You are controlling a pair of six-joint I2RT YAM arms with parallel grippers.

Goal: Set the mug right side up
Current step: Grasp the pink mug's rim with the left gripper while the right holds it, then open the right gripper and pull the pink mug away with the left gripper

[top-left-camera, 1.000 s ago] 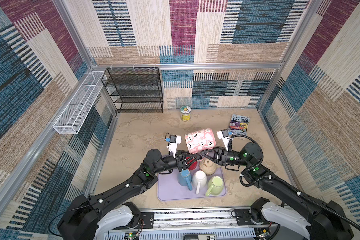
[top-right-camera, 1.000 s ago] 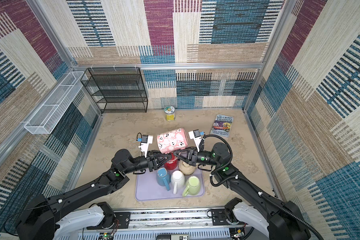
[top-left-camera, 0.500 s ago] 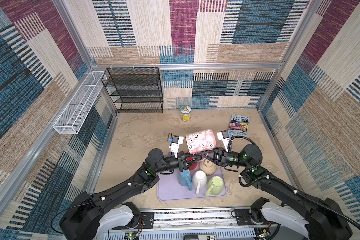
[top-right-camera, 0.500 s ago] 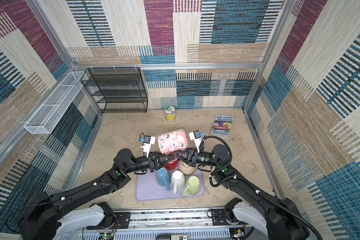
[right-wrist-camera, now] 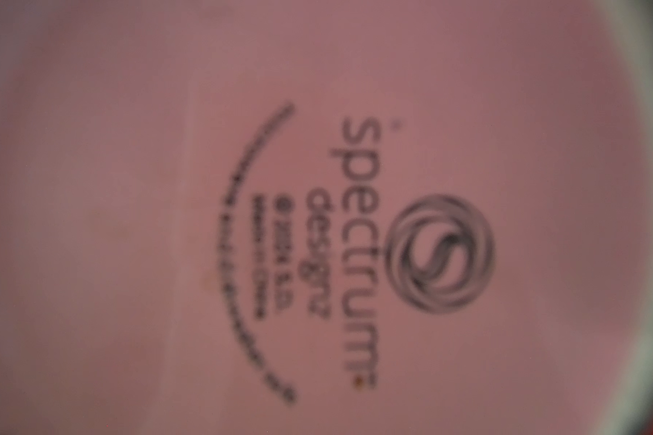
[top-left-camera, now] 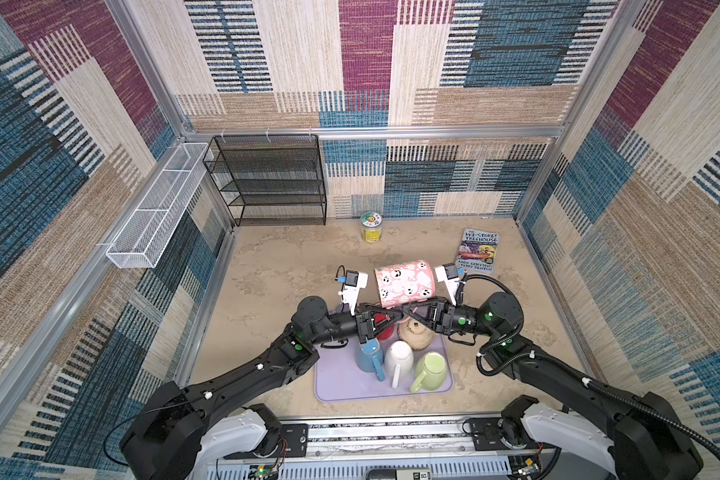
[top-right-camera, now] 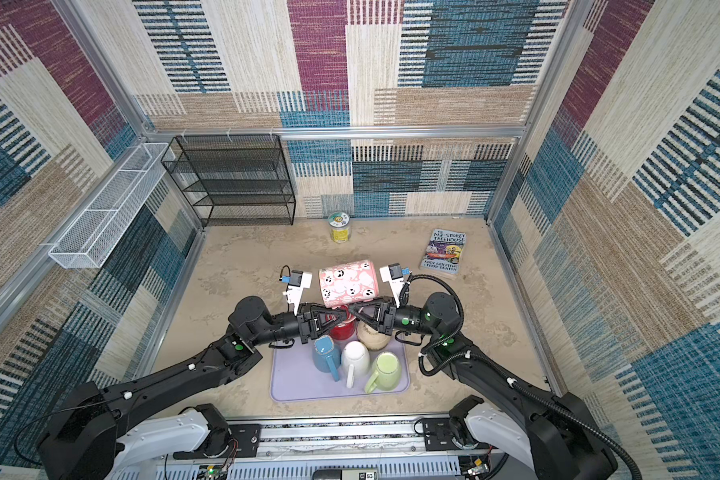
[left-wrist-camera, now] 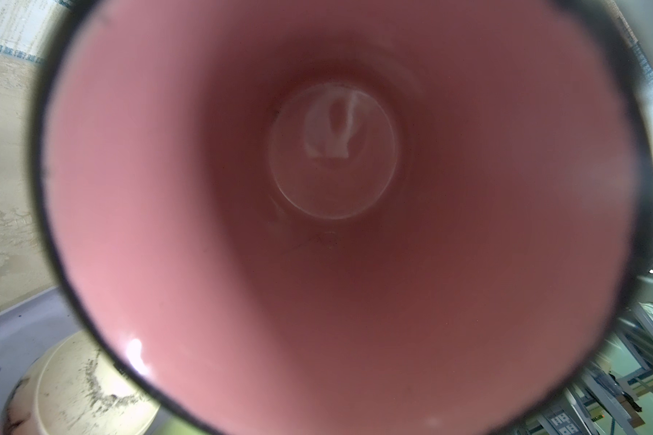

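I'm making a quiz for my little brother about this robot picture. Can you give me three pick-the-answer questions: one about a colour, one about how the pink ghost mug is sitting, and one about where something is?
1. What colour is the tray?
A. Light purple
B. Orange
C. Black

2. How is the pink mug right now?
A. Standing upright on the tray
B. Upside down on the tray
C. On its side, up in the air above the tray

3. Where is the book?
A. On the tray
B. Flat on the table, near the back right corner
C. Inside the pink mug

Answers:
1 A, the tray's bare front is light purple.
2 C, both top views show the pink mug sideways, above the back of the tray.
3 B, the book lies flat, far behind the tray.
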